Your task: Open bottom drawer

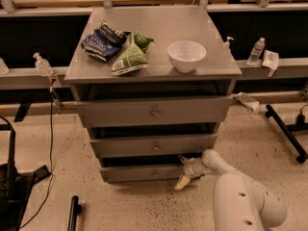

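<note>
Start from the far left of your tool: the bottom drawer (130,173), the narrow grey metal front panel lowest in the grey metal cabinet (144,81), stretches away leftward from the gripper. Its long axis runs level, left to right. It sits just under the mid-sized grey drawer front (144,146), with a dark gap between the two. Judged from that gap and the flush look of the panel, the drawer is shut or barely started.

Nearer to your tool, but a clear step to its left, is the small round centre knob (155,173). It is at about the same height as the gripper, and nothing lies between them.

The gripper (183,172) itself is at the right-hand end of the panel, right against it, low near the floor. You can tell from this view that it is released, wide open, without a hold on the panel's edge.

To the right and behind, the white rounded arm (240,201) reaches in from the lower right.

The move turns on this: the knob lies left of your tool, while the drawer must travel outward, toward the arm's base. A pull from the panel's end rather than its centre may skew the tray.
</note>
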`<state>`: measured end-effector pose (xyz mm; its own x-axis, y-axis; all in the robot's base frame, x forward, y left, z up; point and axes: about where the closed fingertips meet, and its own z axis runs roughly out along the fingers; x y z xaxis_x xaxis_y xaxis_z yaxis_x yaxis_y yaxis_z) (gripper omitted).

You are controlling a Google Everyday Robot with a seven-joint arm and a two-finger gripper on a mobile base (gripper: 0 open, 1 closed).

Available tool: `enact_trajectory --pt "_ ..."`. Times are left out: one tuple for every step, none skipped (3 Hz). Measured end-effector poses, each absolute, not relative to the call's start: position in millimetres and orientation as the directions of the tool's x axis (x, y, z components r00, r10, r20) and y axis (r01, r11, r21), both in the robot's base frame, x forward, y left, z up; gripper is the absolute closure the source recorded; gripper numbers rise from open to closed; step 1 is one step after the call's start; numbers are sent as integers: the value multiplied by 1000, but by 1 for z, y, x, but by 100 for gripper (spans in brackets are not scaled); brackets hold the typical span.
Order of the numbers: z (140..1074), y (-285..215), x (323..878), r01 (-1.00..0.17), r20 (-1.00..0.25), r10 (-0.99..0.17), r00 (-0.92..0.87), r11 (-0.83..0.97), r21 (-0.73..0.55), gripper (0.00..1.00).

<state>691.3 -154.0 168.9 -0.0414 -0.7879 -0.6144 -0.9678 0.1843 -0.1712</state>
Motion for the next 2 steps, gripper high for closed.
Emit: enact_trajectory --pt "161 -153 686 -976 -612 -789 -60 175 -130 16" --pt "166 -153 686 -976 -612 -789 -60 175 -130 30"
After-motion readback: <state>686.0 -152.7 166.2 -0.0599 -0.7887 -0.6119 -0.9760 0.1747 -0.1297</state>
